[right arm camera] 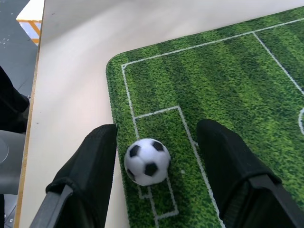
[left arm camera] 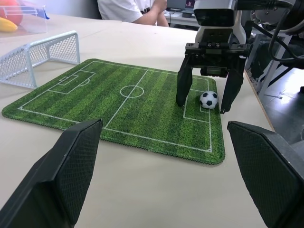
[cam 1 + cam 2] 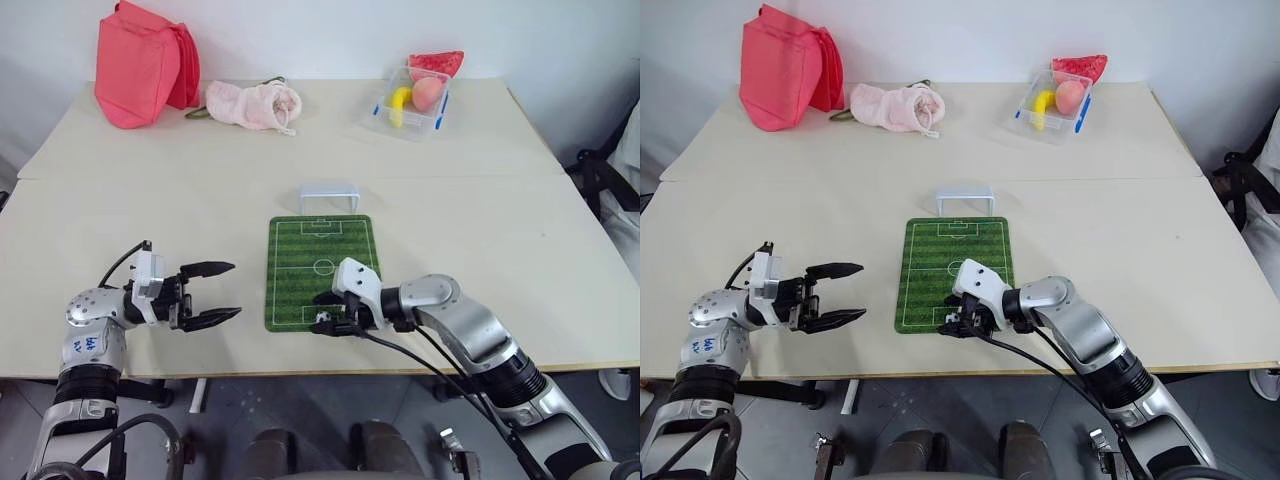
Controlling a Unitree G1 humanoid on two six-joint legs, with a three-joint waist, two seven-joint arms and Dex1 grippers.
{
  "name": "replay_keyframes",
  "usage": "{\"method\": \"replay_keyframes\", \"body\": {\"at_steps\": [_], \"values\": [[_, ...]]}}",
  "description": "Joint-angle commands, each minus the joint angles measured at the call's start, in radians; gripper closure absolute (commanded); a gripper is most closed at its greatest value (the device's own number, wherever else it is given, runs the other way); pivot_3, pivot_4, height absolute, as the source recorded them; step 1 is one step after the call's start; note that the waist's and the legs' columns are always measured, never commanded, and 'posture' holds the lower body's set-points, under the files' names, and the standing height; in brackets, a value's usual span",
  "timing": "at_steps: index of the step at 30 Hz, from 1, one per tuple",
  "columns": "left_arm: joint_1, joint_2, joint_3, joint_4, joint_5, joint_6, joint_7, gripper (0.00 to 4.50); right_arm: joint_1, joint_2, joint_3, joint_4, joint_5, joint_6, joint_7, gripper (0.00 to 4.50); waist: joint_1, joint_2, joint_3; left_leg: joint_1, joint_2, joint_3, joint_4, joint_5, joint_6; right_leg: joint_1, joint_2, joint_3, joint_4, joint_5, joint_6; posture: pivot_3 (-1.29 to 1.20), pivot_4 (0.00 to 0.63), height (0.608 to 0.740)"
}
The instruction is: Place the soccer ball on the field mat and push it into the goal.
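Note:
The soccer ball (image 1: pixel 147 161) rests on the green field mat (image 3: pixel 320 255), in the small box at the mat's near end. My right gripper (image 3: pixel 325 312) is open, one finger on each side of the ball; the ball lies close to one finger (image 1: pixel 90 171) and well apart from the other. In the left wrist view the ball (image 2: pixel 208 99) sits on the turf between those two lowered fingers. The white goal (image 3: pixel 329 197) stands just past the mat's far end, its mouth towards the mat. My left gripper (image 3: pixel 235 290) is open and empty over bare table left of the mat.
At the table's back stand a red bag (image 3: pixel 140 65), a pink cloth pouch (image 3: pixel 255 105) and a clear tub (image 3: pixel 412 100) of fruit. The table's front edge runs just in front of the mat's near end. A seated person (image 2: pixel 133 9) shows beyond the table.

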Motion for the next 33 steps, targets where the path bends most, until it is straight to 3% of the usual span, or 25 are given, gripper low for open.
{"method": "replay_keyframes", "body": {"at_steps": [1, 8, 13, 17, 18, 26, 33], "values": [[-0.009, 0.003, 0.013, -0.009, -0.009, -0.006, -0.029, 0.0, -0.025, -0.001, -0.031, -0.042, 0.012, -0.013, 0.005, 1.69, 0.0, 0.0, 0.0, 0.0, 0.0, 0.0, 0.0, 0.0, 0.0, 0.0, 0.0, 0.0, 0.0, 0.0, 0.0, 0.0, 0.15, 0.74], [-0.012, 0.004, 0.013, -0.005, -0.009, -0.005, -0.03, 0.0, -0.072, -0.031, -0.037, -0.218, 0.033, 0.071, 0.0, 1.69, 0.001, 0.0, 0.0, 0.0, 0.0, 0.0, 0.0, 0.0, 0.0, 0.0, 0.0, 0.0, 0.0, 0.0, 0.0, 0.0, 0.15, 0.74], [-0.005, 0.007, 0.013, -0.009, -0.012, -0.001, -0.041, 0.0, -0.027, -0.044, -0.053, -0.367, 0.087, 0.172, -0.035, 2.95, 0.001, 0.0, 0.0, 0.0, 0.0, -0.001, -0.001, 0.0, 0.0, 0.0, 0.0, 0.0, -0.001, 0.0, 0.0, 0.0, 0.15, 0.74], [-0.006, 0.008, 0.009, -0.012, -0.016, 0.009, -0.053, 0.0, 0.049, -0.127, 0.034, -0.376, 0.038, 0.124, -0.003, 4.34, 0.003, -0.001, 0.0, 0.0, 0.0, -0.001, -0.002, 0.0, 0.0, 0.001, 0.0, -0.001, -0.001, 0.0, 0.0, 0.0, 0.15, 0.74], [-0.006, 0.009, 0.008, -0.013, -0.017, 0.01, -0.055, 0.0, 0.055, -0.137, 0.047, -0.371, 0.027, 0.111, -0.003, 4.45, 0.003, -0.001, 0.0, 0.0, -0.001, -0.001, -0.002, 0.0, 0.0, 0.001, -0.001, -0.001, -0.001, 0.0, 0.0, 0.0, 0.15, 0.74], [-0.008, 0.021, 0.0, -0.034, -0.014, 0.042, -0.063, 0.0, 0.09, -0.086, 0.086, -0.268, 0.003, 0.055, -0.029, 4.45, 0.001, -0.001, 0.001, 0.0, 0.0, -0.001, -0.001, 0.0, 0.0, 0.0, 0.0, 0.0, -0.001, 0.0, 0.0, 0.0, 0.15, 0.74], [-0.013, 0.021, 0.002, -0.027, -0.012, 0.041, -0.064, 0.0, 0.031, -0.059, -0.037, -0.114, 0.0, 0.002, -0.068, 4.45, 0.001, -0.002, 0.001, 0.0, -0.001, -0.001, -0.001, 0.0, 0.0, 0.001, 0.0, -0.001, -0.001, 0.0, 0.0, 0.0, 0.15, 0.74]]}}
